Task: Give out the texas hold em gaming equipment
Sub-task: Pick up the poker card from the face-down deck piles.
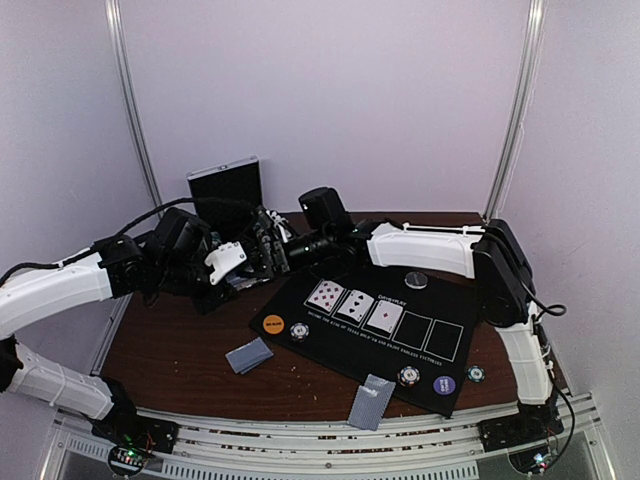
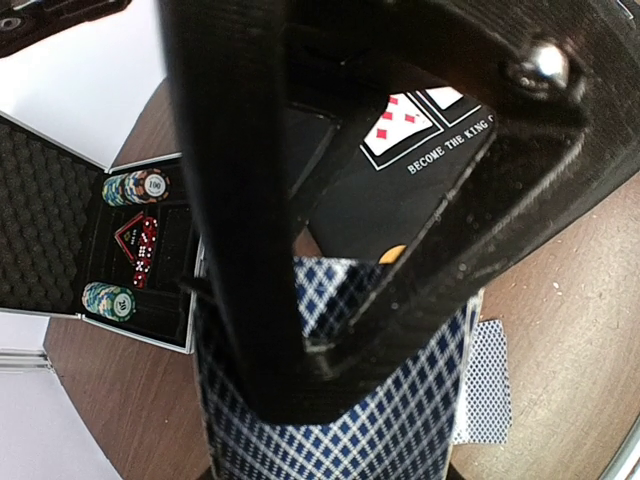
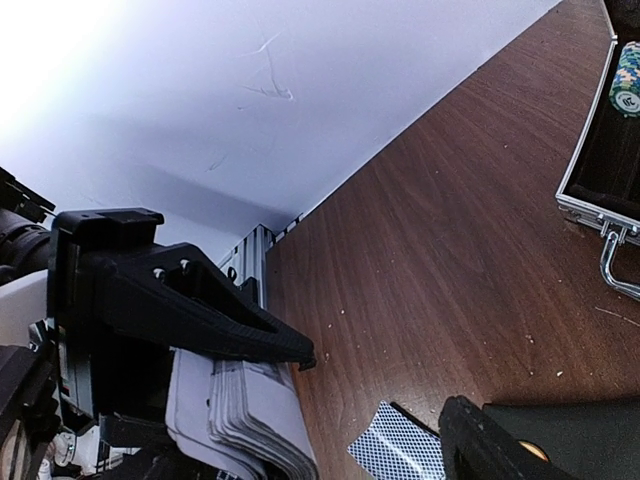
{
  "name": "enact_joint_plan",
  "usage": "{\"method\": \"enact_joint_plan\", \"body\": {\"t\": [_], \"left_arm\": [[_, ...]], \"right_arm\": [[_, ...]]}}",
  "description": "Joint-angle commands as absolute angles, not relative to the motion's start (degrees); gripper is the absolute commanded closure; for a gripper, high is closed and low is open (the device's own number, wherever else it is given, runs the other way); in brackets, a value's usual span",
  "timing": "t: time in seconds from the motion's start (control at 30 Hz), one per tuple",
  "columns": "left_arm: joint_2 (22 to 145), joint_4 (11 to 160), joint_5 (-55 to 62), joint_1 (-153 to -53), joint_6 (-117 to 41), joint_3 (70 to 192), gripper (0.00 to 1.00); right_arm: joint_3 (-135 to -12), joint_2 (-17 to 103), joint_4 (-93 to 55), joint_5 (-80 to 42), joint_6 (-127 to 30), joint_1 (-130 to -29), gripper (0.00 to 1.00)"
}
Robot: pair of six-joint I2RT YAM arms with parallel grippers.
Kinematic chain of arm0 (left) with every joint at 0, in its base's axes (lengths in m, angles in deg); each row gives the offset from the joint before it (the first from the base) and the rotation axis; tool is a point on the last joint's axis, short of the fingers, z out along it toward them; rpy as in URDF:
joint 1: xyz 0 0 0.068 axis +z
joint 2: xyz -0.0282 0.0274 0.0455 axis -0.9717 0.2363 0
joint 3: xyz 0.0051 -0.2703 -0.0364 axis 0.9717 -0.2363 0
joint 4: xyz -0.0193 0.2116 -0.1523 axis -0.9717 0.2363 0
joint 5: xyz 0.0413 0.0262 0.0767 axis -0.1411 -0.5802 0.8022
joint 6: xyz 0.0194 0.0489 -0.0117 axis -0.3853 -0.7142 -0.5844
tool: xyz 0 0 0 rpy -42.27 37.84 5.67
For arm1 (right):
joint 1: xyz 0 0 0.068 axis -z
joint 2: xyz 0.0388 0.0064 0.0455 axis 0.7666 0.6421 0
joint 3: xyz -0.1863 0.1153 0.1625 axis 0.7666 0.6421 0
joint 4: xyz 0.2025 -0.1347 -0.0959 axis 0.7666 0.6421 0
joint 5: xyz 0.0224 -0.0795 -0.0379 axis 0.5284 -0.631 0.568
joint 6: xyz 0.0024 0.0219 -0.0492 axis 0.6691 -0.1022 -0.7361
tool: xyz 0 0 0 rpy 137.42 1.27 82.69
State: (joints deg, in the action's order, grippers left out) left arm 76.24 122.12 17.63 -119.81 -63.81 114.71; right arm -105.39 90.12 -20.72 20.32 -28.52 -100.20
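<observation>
My left gripper (image 2: 318, 385) is shut on a deck of blue-checked playing cards (image 2: 400, 425), held over the table's back left, left of the black mat (image 1: 440, 350). My right gripper (image 1: 266, 252) reaches across to it and stands open; in the right wrist view the deck's fanned edges (image 3: 250, 420) lie just under the upper finger (image 3: 200, 305), between the jaws. Three cards (image 1: 353, 305) lie face up on the mat. Two face-down card piles (image 1: 249, 355) (image 1: 371, 401) lie near the front. An orange button (image 1: 273, 323), a purple button (image 1: 443, 384), a dark silver button (image 1: 417, 279) and striped chips (image 1: 408, 376) sit around the mat.
An open metal case (image 2: 60, 240) stands at the back left, holding chip stacks (image 2: 140, 188) and red dice (image 2: 140, 245). Its latch edge (image 3: 600, 215) shows in the right wrist view. White walls close in the back and sides.
</observation>
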Motion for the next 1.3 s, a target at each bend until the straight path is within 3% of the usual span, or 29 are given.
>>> {"method": "enact_joint_plan", "body": {"t": [0.0,0.63,0.9,1.27], "left_arm": [[75.7,118.3,17.0,-119.9,-64.3,116.0,0.65],[75.7,118.3,17.2,-119.8,-64.5,115.7,0.65],[75.9,118.3,17.3,-119.8,-64.5,115.5,0.65],[75.7,118.4,17.4,-119.8,-64.3,115.2,0.65]], "right_arm": [[-104.9,87.6,-15.6,18.1,-32.4,-99.6,0.24],[-109.5,86.0,-6.1,14.5,-37.8,-98.6,0.66],[-110.6,84.5,-3.7,14.0,-39.0,-98.4,1.0],[-109.6,77.6,4.9,9.5,-46.2,-95.3,1.0]]}}
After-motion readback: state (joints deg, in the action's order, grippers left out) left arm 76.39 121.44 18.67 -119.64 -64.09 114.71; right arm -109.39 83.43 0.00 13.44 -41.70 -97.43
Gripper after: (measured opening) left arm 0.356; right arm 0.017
